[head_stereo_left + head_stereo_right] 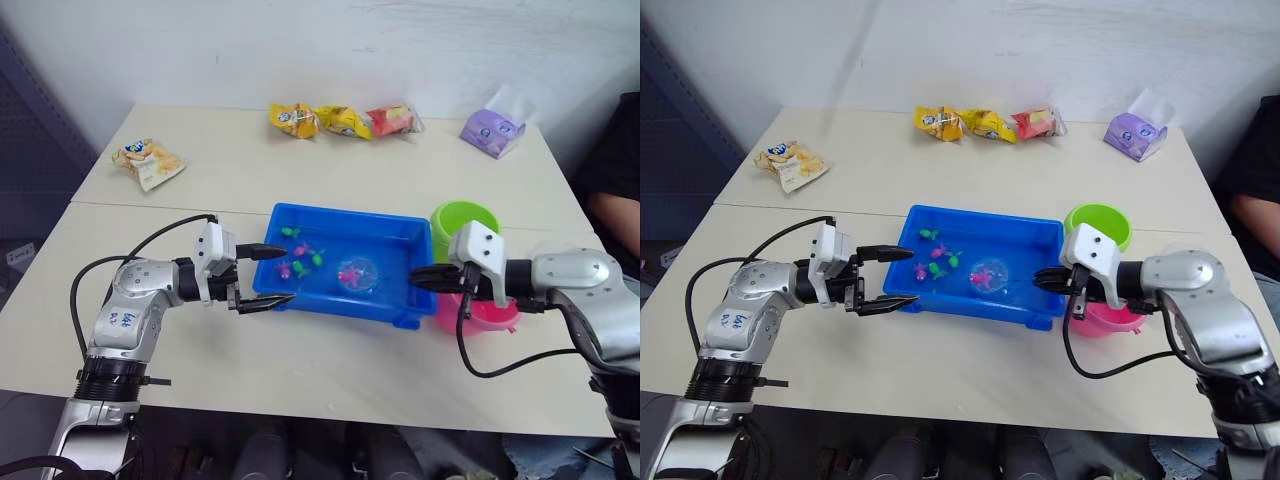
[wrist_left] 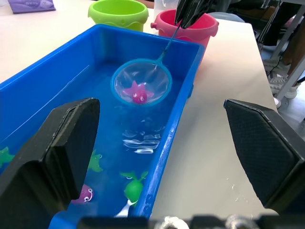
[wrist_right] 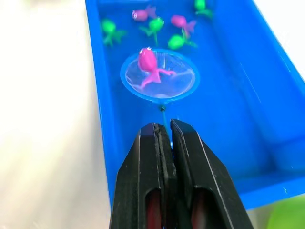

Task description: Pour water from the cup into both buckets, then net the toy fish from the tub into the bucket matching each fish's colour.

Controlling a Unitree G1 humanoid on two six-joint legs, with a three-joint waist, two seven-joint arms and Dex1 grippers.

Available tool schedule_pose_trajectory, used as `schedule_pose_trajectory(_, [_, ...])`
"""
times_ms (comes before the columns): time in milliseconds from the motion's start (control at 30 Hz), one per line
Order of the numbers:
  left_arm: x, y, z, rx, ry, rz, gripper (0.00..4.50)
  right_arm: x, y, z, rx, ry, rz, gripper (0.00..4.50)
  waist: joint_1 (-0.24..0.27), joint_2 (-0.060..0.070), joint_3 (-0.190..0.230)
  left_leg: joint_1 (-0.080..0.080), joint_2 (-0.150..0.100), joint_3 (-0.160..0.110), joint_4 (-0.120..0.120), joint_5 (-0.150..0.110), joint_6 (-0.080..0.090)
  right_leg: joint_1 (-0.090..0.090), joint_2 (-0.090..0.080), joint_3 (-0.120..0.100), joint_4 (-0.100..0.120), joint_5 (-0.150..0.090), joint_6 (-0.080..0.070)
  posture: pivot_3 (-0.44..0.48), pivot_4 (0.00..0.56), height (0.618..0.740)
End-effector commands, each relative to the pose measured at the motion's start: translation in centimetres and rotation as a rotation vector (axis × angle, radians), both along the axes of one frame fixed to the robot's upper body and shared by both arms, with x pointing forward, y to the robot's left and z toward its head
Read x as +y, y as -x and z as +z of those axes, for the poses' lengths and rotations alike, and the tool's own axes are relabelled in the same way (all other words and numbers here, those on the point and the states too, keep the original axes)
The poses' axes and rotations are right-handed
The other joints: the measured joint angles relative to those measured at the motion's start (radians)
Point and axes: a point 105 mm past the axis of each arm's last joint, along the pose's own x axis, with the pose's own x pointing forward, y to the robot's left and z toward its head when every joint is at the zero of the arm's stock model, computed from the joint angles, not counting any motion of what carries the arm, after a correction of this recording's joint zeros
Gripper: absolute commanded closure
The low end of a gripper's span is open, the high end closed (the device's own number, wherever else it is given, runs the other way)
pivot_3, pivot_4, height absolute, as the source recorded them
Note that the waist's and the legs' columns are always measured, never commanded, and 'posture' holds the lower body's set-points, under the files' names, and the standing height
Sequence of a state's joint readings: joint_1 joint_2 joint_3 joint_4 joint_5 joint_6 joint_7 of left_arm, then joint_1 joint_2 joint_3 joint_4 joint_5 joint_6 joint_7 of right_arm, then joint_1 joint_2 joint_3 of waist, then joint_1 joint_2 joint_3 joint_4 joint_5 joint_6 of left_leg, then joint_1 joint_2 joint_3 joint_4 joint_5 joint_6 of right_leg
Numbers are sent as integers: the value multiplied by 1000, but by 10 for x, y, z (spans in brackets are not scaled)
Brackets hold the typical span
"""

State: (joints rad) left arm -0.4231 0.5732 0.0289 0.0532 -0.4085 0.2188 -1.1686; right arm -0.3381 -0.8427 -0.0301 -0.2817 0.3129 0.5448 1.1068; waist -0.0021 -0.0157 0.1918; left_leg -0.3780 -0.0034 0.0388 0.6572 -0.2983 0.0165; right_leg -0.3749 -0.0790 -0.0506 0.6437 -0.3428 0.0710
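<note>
Across the pale table (image 1: 330, 180), seen from the left eye, the blue tub (image 1: 345, 300) sits at the centre with the lime green bucket (image 1: 465, 222) and the pink bucket (image 1: 480, 312) just beside its right end. The right gripper (image 1: 420, 280) reaches over that end, fingers pressed together on the net (image 1: 356, 274), whose hoop hangs just above the water. The left gripper (image 1: 268, 276) hovers at the tub's left end with its fingers apart, holding nothing. Snack packets (image 1: 345, 120) and a purple tissue pack (image 1: 492, 130) lie well apart at the far edge.

From the right eye the layout is the same, and several toy fish (image 1: 938, 262) cluster in the left half of the tub.

Looking from the left wrist, the hoop holds a pink fish (image 2: 138, 93), and the thin handle rises toward the right gripper just in front of the pink bucket. The two left fingers stand wide apart on either side of the tub's rim.

From the right wrist, the closed fingers clamp the handle, and the pink fish rests near the hoop's far side.

The step in hand looks to be lifting this catch out. To do it well, keep the hoop level while raising it so the fish cannot slide off, clear the tub's rim before swinging, then tip the net only once it is squarely over the pink bucket, not the green one next to it.
</note>
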Motion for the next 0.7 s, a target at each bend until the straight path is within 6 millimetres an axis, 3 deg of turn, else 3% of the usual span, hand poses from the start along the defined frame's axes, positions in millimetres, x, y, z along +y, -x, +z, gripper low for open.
schedule_pose_trajectory(33, [0, 0, 10, -42, 25, 3, 15, -12, 8, 16, -88, -53, -21, 4500, 2, 0, 0, 0, 0, 0, 0, 0, 0, 0, 0, 0, 0, 0, 0, 0, 150, 740])
schedule_pose_trajectory(200, [-2, -2, 12, -46, 38, -4, 15, -23, 27, 25, -180, -112, 1, 4500, 3, 0, 0, 0, 0, 0, -1, 0, 0, 0, 0, 0, -1, 0, 0, 0, 150, 740])
schedule_pose_trajectory(367, [-8, -4, 11, -40, 45, -39, 15, -49, 35, 31, -245, -148, -151, 4500, 2, 0, 0, 1, 0, 1, -1, 0, 0, 0, 0, 0, 1, 0, 0, 0, 150, 740])
schedule_pose_trajectory(533, [-19, -6, 13, -28, 63, -101, 15, -72, 60, 41, -283, -219, -289, 4500, 6, 0, 0, 1, 0, 0, -1, 0, 0, 1, 0, 0, 0, 0, 0, 0, 150, 740])
schedule_pose_trajectory(700, [-34, -10, 19, -38, 82, -161, 15, -99, 83, 42, -367, -150, -412, 4500, 9, 0, 0, 1, 0, 0, -1, 0, 0, 2, 1, 0, 0, 0, 0, 0, 150, 740])
